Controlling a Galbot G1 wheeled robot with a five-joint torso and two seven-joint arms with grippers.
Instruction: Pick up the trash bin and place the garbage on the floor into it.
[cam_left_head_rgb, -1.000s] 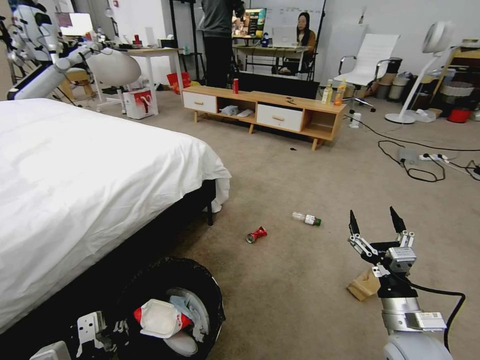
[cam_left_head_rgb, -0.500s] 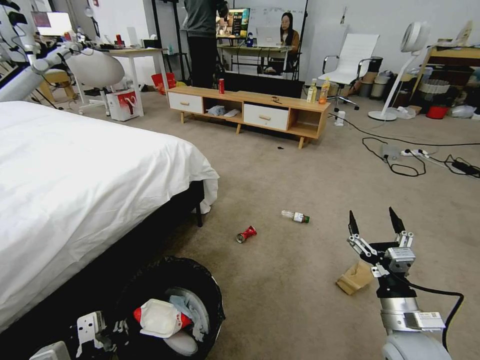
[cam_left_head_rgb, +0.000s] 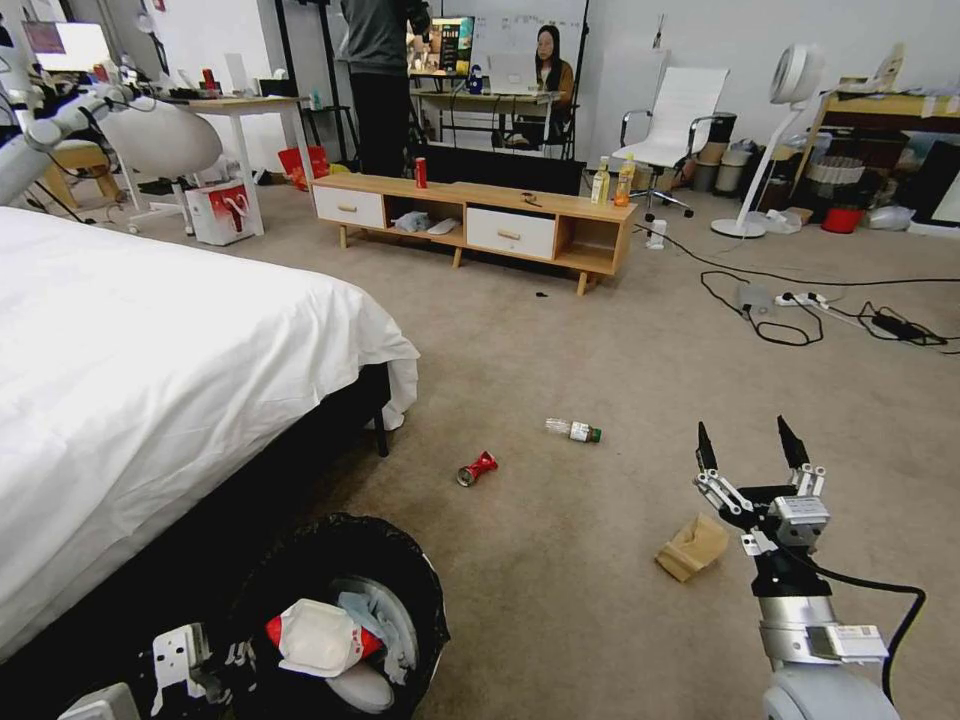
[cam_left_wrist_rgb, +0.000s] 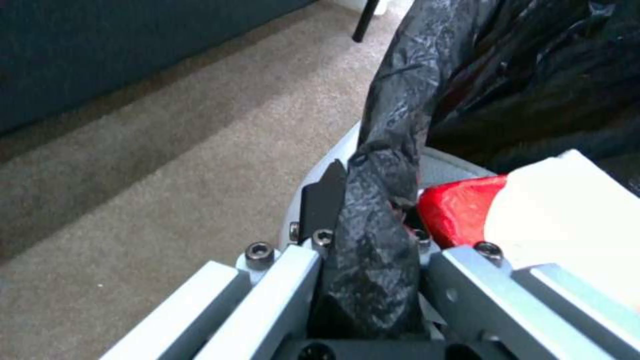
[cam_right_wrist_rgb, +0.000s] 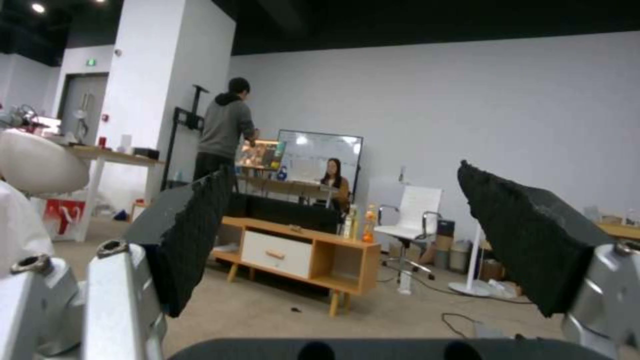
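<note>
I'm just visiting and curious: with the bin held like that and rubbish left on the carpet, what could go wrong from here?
The left gripper is clamped only on the trash bin at its thin bag-covered rim, so it might slip or tear. The red-and-white packet sits high inside and could spill if the bin tilts. The paper bag lies well below the open right gripper, but it may be nudged when that gripper reaches down.
</note>
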